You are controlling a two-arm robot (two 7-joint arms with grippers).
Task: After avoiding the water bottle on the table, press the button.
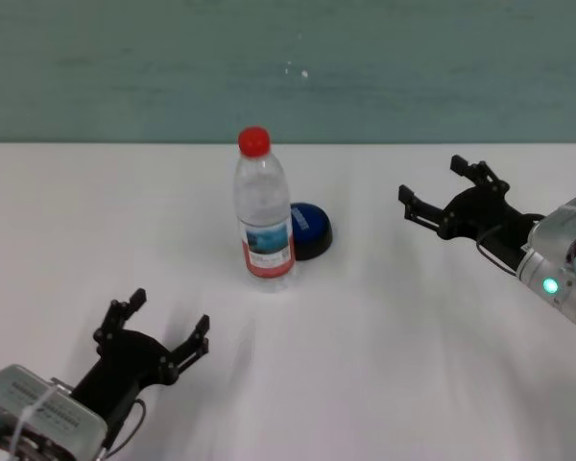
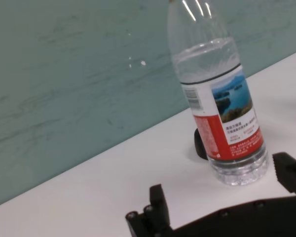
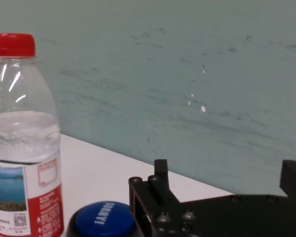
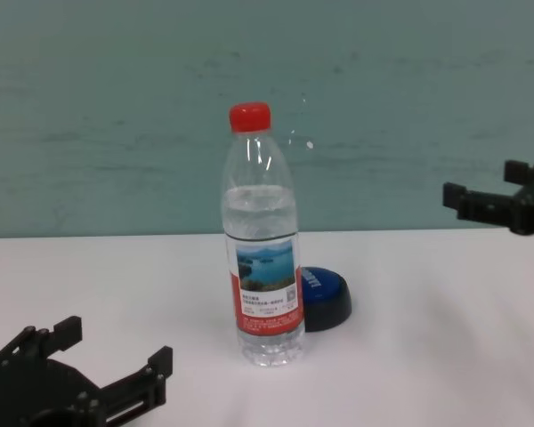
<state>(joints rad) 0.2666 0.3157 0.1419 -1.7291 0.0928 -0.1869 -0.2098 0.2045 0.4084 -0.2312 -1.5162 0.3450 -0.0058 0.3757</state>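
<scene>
The water bottle (image 1: 264, 206) stands upright near the middle of the table (image 1: 413, 317), clear with a red cap and a lake label. The blue button (image 1: 310, 229) sits just behind it to the right, partly hidden by the bottle. My right gripper (image 1: 430, 182) hovers open and empty, well to the right of the button and above the table. In the right wrist view the button (image 3: 103, 219) lies beside the bottle (image 3: 24, 148), ahead of the fingers (image 3: 161, 168). My left gripper (image 1: 168, 322) hovers open and empty near the front left, short of the bottle (image 2: 222, 98).
A teal wall (image 1: 365, 67) rises behind the table's far edge. Bare white tabletop stretches between the right gripper and the button, and across the front. The chest view shows the button (image 4: 325, 294) peeking out to the right of the bottle (image 4: 263, 294).
</scene>
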